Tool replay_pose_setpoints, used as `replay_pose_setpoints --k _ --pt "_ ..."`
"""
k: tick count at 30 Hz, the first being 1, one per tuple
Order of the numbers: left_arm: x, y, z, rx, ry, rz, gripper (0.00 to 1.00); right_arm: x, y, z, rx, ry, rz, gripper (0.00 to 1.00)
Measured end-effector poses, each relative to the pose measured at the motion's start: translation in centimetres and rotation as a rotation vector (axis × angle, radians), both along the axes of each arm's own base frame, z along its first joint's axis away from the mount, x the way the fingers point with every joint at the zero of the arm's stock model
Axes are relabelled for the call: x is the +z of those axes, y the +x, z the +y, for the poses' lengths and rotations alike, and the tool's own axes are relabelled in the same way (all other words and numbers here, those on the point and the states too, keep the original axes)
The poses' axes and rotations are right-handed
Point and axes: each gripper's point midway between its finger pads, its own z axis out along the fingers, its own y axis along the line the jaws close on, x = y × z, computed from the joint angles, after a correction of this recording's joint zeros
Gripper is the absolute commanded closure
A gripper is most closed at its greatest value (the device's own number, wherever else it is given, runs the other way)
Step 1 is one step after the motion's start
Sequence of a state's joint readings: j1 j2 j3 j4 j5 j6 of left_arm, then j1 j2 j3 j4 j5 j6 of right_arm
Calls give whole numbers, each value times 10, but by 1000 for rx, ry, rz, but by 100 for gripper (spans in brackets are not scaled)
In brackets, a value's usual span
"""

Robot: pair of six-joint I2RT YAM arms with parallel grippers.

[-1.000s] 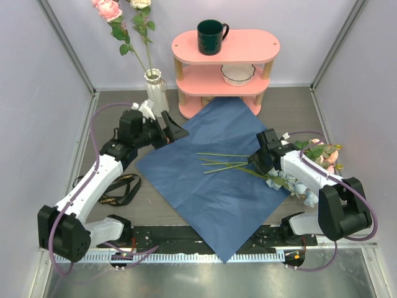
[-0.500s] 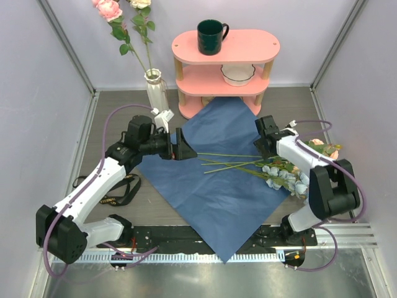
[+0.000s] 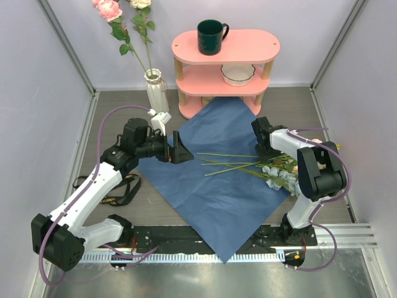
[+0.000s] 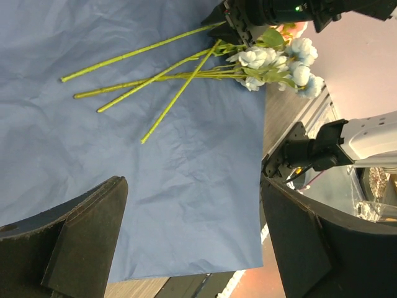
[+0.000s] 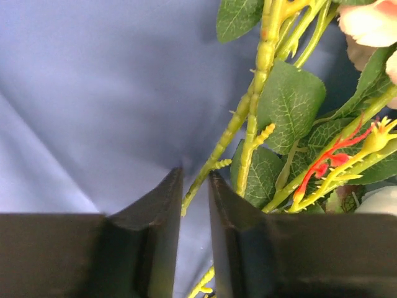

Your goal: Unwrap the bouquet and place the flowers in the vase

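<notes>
The bouquet lies unwrapped: its blue paper sheet (image 3: pixel 211 192) is spread flat on the table. Several flowers (image 3: pixel 273 169) lie across its right side, their green stems (image 4: pixel 155 77) pointing left and the pale blue blooms (image 4: pixel 273 62) at the right. The cream vase (image 3: pixel 156 90) stands at the back left with two flowers (image 3: pixel 111 9) in it. My left gripper (image 3: pixel 180 149) hovers wide open over the sheet's left part (image 4: pixel 155 186), holding nothing. My right gripper (image 5: pixel 195 192) sits low on the paper, jaws narrowed around one green stem (image 5: pixel 232 127) with a small gap left.
A pink three-tier shelf (image 3: pixel 226 49) stands at the back, with a dark green mug (image 3: pixel 211 36) on top and a white bowl (image 3: pixel 237 74) below. A black ribbon (image 3: pixel 118 189) lies on the table left of the sheet. Leaves (image 5: pixel 288 102) and a peach rose (image 5: pixel 372 25) crowd the right gripper.
The left gripper has moved a little, still over the sheet's left part. The right gripper moved back along the flowers and its jaws have narrowed around a stem.
</notes>
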State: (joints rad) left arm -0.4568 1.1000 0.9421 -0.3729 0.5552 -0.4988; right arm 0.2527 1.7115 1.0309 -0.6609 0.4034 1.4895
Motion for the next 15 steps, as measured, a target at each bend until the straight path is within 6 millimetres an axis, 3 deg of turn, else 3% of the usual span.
replay_pose_setpoints --k 9,12,15 --pt "-14 5 10 40 65 -6 7 3 9 -7 -68 12 -21 95" --pt "-16 5 10 43 69 -5 8 24 15 -4 -68 41 -89 97" --pt "-18 7 10 45 76 -2 7 65 26 0 -53 78 -219 99"
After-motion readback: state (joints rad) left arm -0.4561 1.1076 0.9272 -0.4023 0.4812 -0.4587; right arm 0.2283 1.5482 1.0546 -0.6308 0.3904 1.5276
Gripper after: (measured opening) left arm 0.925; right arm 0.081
